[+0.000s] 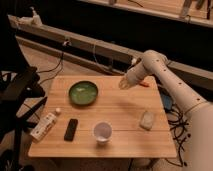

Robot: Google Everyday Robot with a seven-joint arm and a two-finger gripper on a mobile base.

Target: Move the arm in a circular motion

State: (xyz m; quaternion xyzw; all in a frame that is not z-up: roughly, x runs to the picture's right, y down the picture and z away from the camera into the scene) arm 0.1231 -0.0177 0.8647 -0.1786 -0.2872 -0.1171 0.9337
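The cream-white arm (167, 80) with small dark dots comes in from the lower right, bends at an elbow near the top right and reaches left and down over the far right part of the wooden table (125, 142). Its pale tip, the gripper (123, 83), hangs above the table's back edge, right of the green bowl (83, 93). Nothing shows in it.
On the table stand a green bowl, a white cup (102, 132), a black remote-like bar (71, 129), a white box (44, 126) at the left edge, a pale sponge-like block (147, 120) and an orange item (144, 84) behind the arm. A black chair (17, 90) stands at left.
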